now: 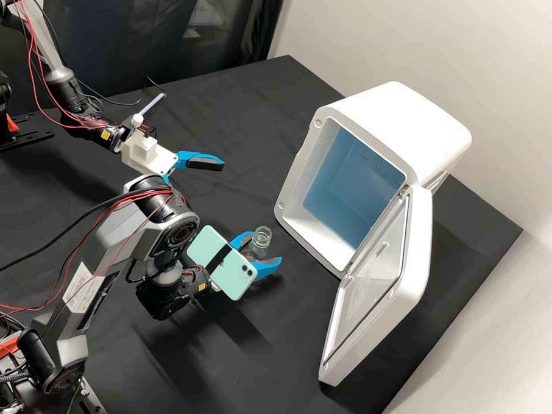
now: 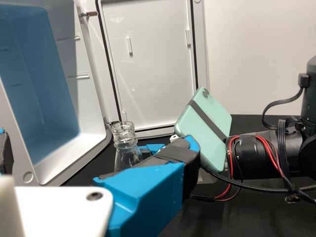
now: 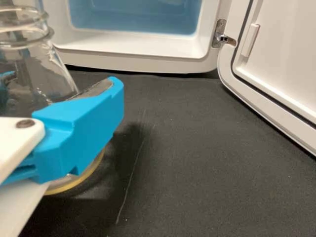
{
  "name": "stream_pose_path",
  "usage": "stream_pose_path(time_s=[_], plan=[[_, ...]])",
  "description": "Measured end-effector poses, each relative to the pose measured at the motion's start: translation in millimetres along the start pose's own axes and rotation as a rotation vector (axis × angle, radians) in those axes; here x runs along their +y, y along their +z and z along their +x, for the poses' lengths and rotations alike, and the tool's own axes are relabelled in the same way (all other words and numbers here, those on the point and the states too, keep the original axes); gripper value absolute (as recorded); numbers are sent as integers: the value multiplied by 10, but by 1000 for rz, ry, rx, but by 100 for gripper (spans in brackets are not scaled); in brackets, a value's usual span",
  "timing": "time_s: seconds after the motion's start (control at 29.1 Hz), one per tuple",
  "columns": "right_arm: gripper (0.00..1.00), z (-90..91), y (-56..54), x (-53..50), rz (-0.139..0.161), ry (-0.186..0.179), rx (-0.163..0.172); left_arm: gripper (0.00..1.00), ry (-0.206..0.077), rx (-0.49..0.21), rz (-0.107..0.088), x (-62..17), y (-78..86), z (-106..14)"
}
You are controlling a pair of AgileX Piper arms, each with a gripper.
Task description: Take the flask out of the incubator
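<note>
— Glass flask (image 1: 261, 243), where is it now?

— It stands upright on the black desk (image 1: 243, 126), just in front of the white incubator (image 1: 402, 121). It is out of the blue inside. The incubator door (image 1: 401, 267) hangs wide open beside it.

— Who has it?

— My right jaws are around it. They are apart, with one blue finger (image 1: 245, 236) on each side of the flask. I do not think they squeeze it. From my right wrist I see its bottom sitting flat on the desk, with one finger just in front of the glass.

— And your left jaws?

— They are apart too, and they hold nothing. They hang above the desk, well apart from the flask and back from the incubator. From my left wrist I can see the flask's neck, the open door and my other arm.

— So is the job done?

— Nearly, I think. The big part is done, because the flask is out and standing up. What is left, I guess, is to pull my right jaws away softly. If a finger bumps the glass, it could tip over, so I must go slowly.
</note>
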Motion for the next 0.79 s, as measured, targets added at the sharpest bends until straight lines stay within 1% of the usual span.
stream_pose_path(time_s=[0.1,0.28,0.38,0.48,0.58,0.65,0.69,0.79], plan=[[100,7,3,3,0,1,-6,100,-6,1,0,-16,-2,-12],[100,11,17,-8,-2,-12,-21,100,-9,1,0,-18,-2,-12],[100,11,31,-22,-6,-28,-37,100,-11,2,0,-25,-3,-17],[100,10,49,-31,-3,-38,-57,100,-25,4,-1,-58,-7,-44],[100,9,56,-40,-3,-48,-65,100,-47,5,-2,-122,-8,-83],[100,20,53,-36,-3,-47,-65,100,-70,4,-2,-188,-3,-95],[100,24,53,-36,-3,-48,-65,100,-87,1,-2,-235,8,-112],[100,27,59,-32,0,-45,-73,100,-108,-7,-1,-294,33,-128]])
